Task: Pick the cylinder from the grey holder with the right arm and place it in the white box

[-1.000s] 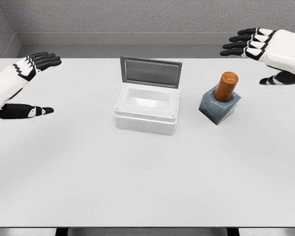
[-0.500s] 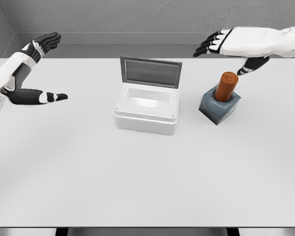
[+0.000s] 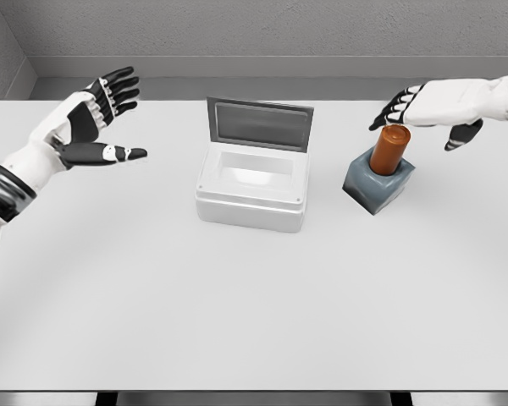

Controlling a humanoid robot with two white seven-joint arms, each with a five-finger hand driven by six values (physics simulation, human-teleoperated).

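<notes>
**Right hand at cylinder top, grasp not yet made**

The worktop (image 3: 254, 321) carries, nearest the camera, the white box (image 3: 252, 188), lid raised at its far side and cavity open. It lies well to the left of the right hand's fingers.

The grey holder (image 3: 378, 181) stands below those fingers. The cylinder (image 3: 390, 148), orange-brown, sits in it with its long axis close to upright, leaning slightly to the right. Its cap lies directly below and just short of the fingertips.

The right hand (image 3: 432, 106) reaches in from the right edge, fingers (image 3: 392, 110) extended and spread, holding nothing; the thumb hangs apart, right of the cylinder. This hand is much the nearer to the cylinder. The next move calls for lowering the fingers around the upright shaft.

The left hand (image 3: 89, 127) hovers far left, fingers wide and empty.

Whether the fingertips touch the cap cannot be determined. The holder hides the cylinder's lower part.
</notes>
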